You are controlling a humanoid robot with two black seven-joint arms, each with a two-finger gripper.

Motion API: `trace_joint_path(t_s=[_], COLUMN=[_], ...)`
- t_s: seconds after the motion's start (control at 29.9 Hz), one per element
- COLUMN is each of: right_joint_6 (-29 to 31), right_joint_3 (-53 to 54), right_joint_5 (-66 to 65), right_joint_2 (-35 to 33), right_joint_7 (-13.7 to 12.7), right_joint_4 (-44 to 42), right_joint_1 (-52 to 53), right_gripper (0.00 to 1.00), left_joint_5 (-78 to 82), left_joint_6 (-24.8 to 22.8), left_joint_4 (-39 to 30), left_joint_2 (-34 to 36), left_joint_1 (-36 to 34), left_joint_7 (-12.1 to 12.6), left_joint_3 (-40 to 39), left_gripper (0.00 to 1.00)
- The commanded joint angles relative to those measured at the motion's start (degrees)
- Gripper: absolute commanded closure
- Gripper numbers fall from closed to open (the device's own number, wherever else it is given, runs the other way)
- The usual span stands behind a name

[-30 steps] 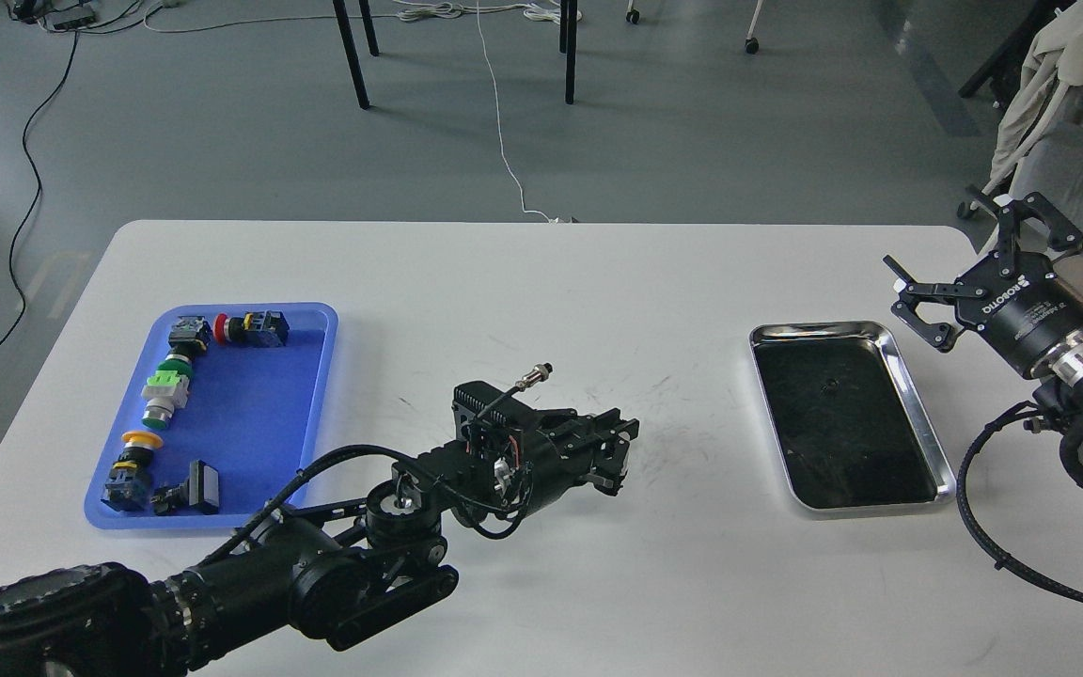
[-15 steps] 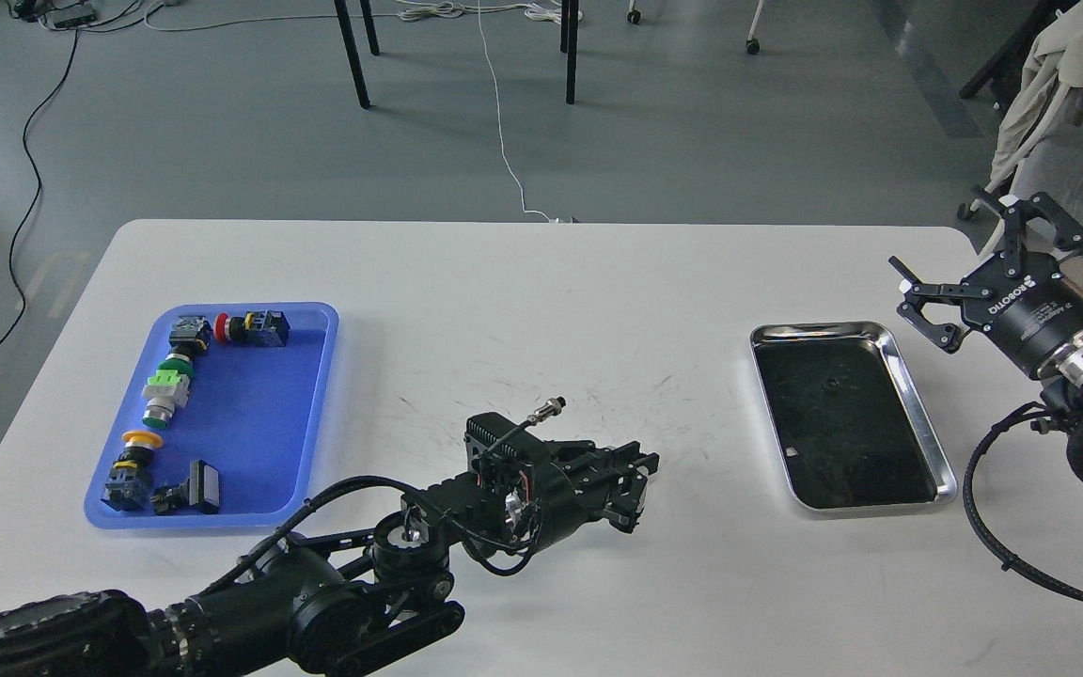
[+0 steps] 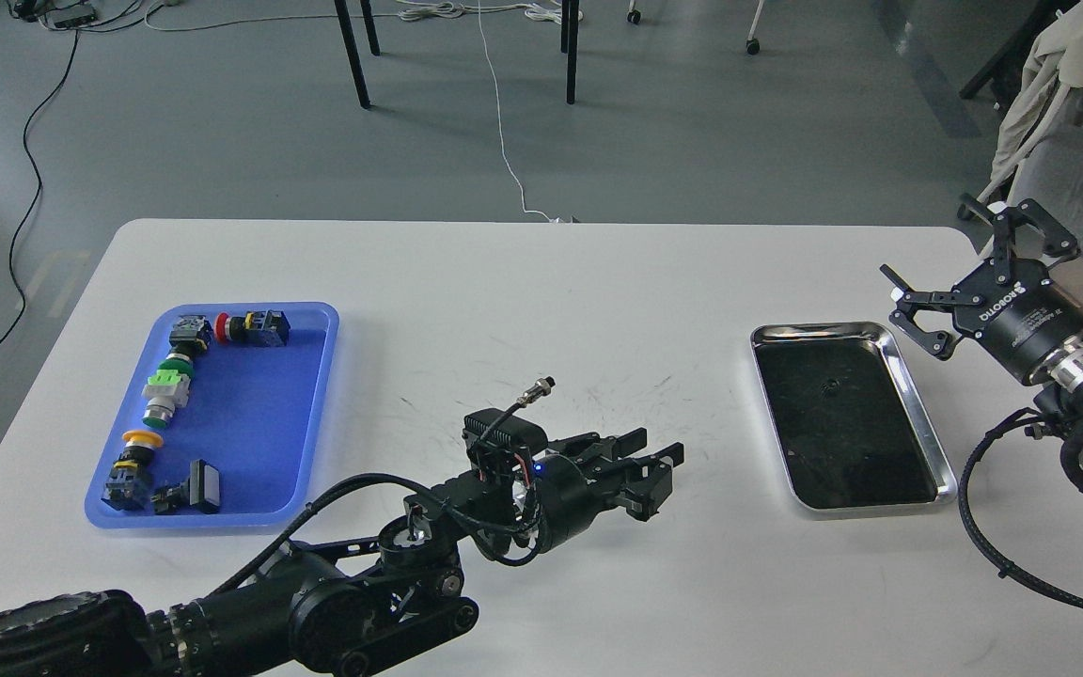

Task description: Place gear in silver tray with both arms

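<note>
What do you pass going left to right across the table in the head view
Blue tray → left gripper → silver tray → right gripper.

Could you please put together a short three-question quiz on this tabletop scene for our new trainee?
1. True or false: the silver tray already holds a gear.
2. Which tray holds the push-button switches? A) the blue plastic tray B) the silver tray C) neither
3. Fill in: the left gripper is over the white table, between the two ____.

Key
1. False; its dark bottom shows only a tiny speck.
2. A
3. trays; the right gripper, fingers spread, is beyond the silver tray's far right corner.
</note>
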Motion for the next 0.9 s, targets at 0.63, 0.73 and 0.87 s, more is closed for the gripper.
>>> trace_joint_path(t_s=[0.63, 0.73, 0.87], right_joint_6=[-1.4, -1.3, -0.8], right_joint_3=[-56.7, -69.3, -82.9], right_joint_5=[-15.7, -20.9, -35.3], right_joint_2=[-4.8, -0.4, 4.8], right_joint_7=[-1.0, -1.4, -2.2], right_joint_4=[9.0, 11.6, 16.8], right_joint_1=[48.9, 58.5, 67.3], right_gripper=[0.03, 0.03, 0.03], left_joint_5=[-29.3, -34.9, -35.0], left_joint_6=[4.5, 4.5, 4.6], left_joint_4=[-7.3, -8.4, -10.0], left_joint_2=[10.2, 14.0, 17.9], left_joint_1=[-5.3, -4.4, -1.8], left_joint_7=[1.9, 4.0, 4.3], left_joint_3=[-41.0, -43.8, -44.3], left_gripper=[0.03, 0.03, 0.03])
